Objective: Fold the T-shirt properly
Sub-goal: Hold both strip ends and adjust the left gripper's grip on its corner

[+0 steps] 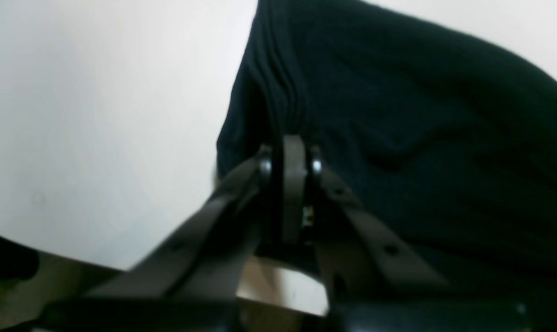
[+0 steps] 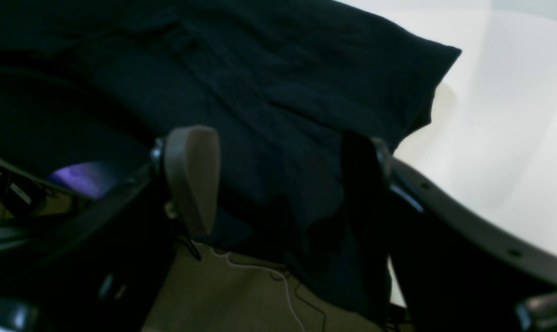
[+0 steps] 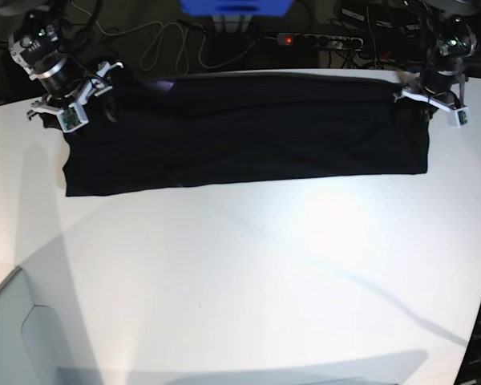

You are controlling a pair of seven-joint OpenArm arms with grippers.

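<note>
Left wrist view: left pincer (image 1: 293, 159) clamped tight on a bunched edge of the black T-shirt (image 1: 421, 138). Right wrist view: right pincer (image 2: 278, 180) spread wide, cloth between its fingers, ungripped. Base view: T-shirt lies as a long band across the white counter (image 3: 248, 281), far edge.

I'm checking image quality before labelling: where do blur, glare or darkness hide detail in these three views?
Left wrist view: soft overall, the shut left tool blurred up close, T-shirt folds barely readable. Right wrist view: very dark, the open right tool and cloth merge, with a purple glow at left. Base view: sharpest, but glare whitens the table and long arm shadows cross it.
</note>
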